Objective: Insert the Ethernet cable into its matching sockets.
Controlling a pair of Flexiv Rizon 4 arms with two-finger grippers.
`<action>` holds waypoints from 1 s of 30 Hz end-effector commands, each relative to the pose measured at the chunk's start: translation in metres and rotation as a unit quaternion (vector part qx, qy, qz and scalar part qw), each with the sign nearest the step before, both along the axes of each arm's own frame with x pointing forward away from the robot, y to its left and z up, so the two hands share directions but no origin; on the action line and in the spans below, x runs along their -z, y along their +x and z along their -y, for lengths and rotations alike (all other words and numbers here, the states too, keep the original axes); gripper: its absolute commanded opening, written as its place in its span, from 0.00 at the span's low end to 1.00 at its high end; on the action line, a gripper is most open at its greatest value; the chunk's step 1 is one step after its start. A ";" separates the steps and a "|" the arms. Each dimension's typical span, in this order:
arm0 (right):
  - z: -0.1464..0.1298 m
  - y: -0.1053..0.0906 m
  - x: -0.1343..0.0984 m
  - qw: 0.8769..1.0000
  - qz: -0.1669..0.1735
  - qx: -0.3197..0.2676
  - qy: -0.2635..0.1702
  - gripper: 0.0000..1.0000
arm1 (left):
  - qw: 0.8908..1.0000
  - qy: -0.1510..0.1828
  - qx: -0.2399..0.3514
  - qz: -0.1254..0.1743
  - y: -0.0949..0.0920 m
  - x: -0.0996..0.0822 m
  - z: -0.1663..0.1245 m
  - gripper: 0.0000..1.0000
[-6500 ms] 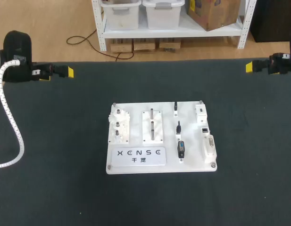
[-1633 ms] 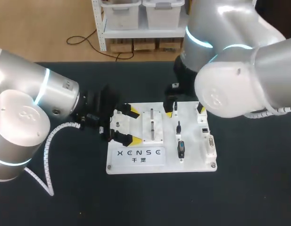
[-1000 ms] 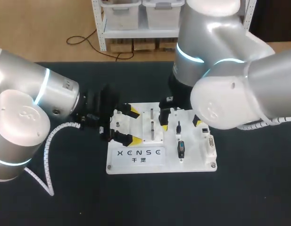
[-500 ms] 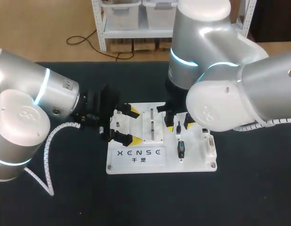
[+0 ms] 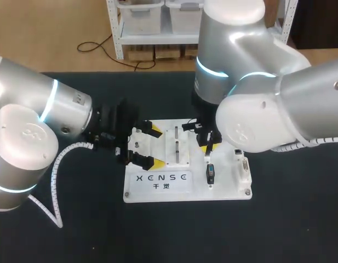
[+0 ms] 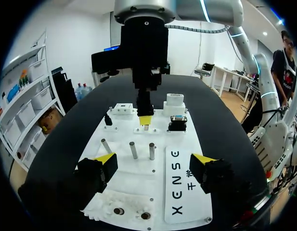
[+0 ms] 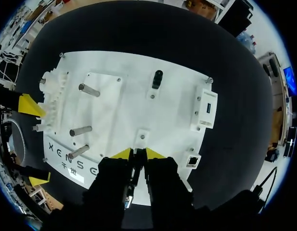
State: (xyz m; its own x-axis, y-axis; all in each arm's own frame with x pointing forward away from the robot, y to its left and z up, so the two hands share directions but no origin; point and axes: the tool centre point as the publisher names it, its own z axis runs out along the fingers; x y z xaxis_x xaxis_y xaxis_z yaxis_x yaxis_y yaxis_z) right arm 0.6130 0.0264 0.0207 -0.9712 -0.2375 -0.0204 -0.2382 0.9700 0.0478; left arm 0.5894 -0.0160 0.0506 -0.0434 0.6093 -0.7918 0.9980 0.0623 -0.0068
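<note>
On the dark table (image 5: 294,230), left hand (image 5: 151,146) gapes at the board (image 5: 223,189); right hand (image 7: 138,154) clamps the Ethernet plug (image 7: 136,167).

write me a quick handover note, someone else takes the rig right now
Left gripper: open, fingers either side of the gear block at the left end of the white board.
Right gripper: shut on the black plug at mid-board; lifted or not, I cannot tell.
Ethernet socket: empty, near the board's right edge.
Done: the plug is gripped.
Left: carry it to the socket and push it in.
</note>
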 end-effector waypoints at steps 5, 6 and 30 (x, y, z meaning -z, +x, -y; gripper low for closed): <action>0.012 0.001 -0.019 1.000 0.007 0.002 -0.006 0.00 | 1.000 -0.003 0.001 0.002 0.000 0.002 -0.001 1.00; 0.014 0.001 -0.021 1.000 0.008 0.001 -0.007 0.00 | 1.000 -0.003 0.001 0.002 0.000 0.002 -0.001 1.00; 0.068 0.007 -0.030 0.999 -0.001 0.047 -0.028 0.00 | 1.000 -0.003 0.001 0.002 0.000 0.002 -0.001 1.00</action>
